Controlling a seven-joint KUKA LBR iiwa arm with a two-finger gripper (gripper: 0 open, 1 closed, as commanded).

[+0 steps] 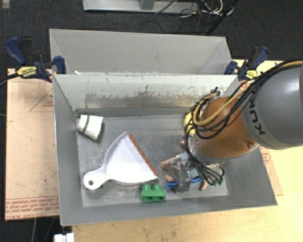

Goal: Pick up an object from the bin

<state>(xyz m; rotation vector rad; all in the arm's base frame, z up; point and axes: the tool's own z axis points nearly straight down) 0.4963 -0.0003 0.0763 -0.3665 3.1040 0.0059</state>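
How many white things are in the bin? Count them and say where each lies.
2. A white cup lies in the far left corner; a white scoop lies flat near the middle. The arm may hide others.

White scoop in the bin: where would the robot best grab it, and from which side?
The scoop lies flat on the bin floor, so coming straight down from above looks best. Grip the short handle at its lower left end. The fan-shaped pan is likely too wide to span, while the handle is narrow and lies clear of the green block.
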